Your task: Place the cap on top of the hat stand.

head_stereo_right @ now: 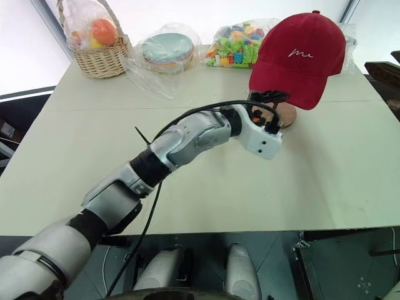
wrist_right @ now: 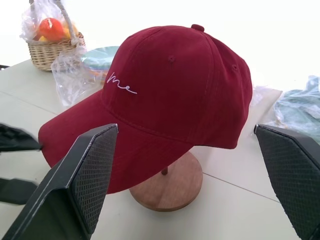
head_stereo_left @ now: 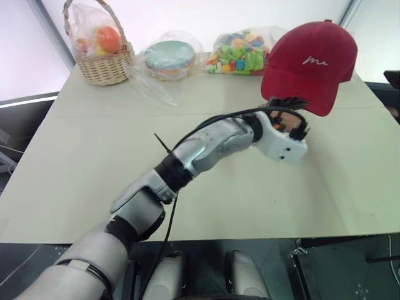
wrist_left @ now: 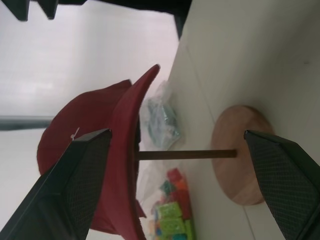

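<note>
The dark red cap [head_stereo_left: 309,59] sits on top of the hat stand, its brim pointing down towards me. Under it show the stand's thin rod [wrist_left: 190,154] and round wooden base [wrist_right: 167,182]; the top disc is hidden inside the cap. My left gripper [head_stereo_left: 294,115] is open just below the brim, in front of the stand, with nothing between its fingers. In the right wrist view my right gripper [wrist_right: 186,127] is open, facing the cap's front from a short way off. The left gripper's black fingers [wrist_right: 15,137] show at that view's edge.
Along the far edge of the pale table [head_stereo_left: 94,175] stand a wicker basket [head_stereo_left: 100,56] of wrapped fruit, a bagged stack of plates [head_stereo_left: 169,59] and a bag of coloured blocks [head_stereo_left: 240,53]. The hat stand is near the table's right side.
</note>
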### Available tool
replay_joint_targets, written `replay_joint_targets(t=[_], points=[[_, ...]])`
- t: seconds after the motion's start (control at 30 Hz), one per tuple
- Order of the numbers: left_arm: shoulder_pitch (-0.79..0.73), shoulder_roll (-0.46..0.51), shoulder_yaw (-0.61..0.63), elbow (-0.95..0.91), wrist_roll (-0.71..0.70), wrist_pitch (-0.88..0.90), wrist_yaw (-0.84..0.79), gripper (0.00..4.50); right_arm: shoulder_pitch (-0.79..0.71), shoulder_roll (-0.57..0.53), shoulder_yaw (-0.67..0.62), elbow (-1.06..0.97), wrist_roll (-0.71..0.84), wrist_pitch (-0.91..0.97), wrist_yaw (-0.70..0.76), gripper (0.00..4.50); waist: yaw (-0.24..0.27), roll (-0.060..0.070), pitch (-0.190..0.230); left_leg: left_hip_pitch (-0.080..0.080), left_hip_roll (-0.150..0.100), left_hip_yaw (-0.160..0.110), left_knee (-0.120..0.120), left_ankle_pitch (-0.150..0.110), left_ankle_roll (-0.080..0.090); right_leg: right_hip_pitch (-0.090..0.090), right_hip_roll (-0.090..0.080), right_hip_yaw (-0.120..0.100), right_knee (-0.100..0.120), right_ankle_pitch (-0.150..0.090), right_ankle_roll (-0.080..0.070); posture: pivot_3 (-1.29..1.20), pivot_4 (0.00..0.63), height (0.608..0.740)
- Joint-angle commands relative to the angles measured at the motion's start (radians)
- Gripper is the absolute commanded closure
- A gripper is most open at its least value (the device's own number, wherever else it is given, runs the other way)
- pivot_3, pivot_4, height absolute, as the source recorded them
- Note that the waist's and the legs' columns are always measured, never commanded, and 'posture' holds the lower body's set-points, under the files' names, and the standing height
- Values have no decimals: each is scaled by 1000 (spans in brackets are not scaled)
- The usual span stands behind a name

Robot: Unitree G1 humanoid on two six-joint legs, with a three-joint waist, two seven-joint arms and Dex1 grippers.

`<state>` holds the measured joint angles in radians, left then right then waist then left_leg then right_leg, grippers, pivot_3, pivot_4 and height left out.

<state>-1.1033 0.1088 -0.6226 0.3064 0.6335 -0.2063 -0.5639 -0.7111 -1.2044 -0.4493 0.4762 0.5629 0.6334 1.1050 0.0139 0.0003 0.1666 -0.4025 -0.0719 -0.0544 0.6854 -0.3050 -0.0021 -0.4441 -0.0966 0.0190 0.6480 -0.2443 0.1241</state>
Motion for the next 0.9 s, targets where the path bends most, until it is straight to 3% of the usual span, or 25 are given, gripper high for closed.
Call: replay_joint_targets(t=[0.03,0.13,0.23,0.4,0.53,0.73,0.9], points=[[0,26,109,-152,-243,50,-210,74,-21,-6,-20,-8,6,-21,0,0,0,0,0,0,0,0,0,0,0,0,0,0,0,0,0,0,150,740],[-38,25,253,-172,-403,267,-279,74,-27,-6,-16,3,3,-28,5,0,0,0,0,0,0,0,0,0,0,0,0,0,0,0,0,0,150,740],[-130,30,439,-106,-545,461,-239,74,-42,-5,-2,27,-6,-44,12,0,-2,0,0,0,0,0,2,0,1,0,1,0,1,0,0,0,150,740],[-241,132,718,69,-686,542,-57,74,-107,-9,43,105,-38,-84,31,0,-14,0,0,1,0,0,1,-1,1,0,1,0,1,0,0,0,150,740],[-271,228,866,194,-775,640,39,74,-141,-2,67,143,-58,-103,43,0,-21,0,0,2,0,0,0,0,1,1,1,0,1,0,0,0,150,740],[-185,368,951,272,-801,636,130,74,-95,10,60,109,-47,-83,55,0,-21,0,0,1,0,-1,1,0,0,0,1,-1,1,0,0,0,150,740],[28,457,949,108,-843,745,78,74,17,-31,47,40,-39,-33,112,0,-23,0,0,0,0,-1,0,0,0,0,0,-1,1,0,0,0,150,740]])
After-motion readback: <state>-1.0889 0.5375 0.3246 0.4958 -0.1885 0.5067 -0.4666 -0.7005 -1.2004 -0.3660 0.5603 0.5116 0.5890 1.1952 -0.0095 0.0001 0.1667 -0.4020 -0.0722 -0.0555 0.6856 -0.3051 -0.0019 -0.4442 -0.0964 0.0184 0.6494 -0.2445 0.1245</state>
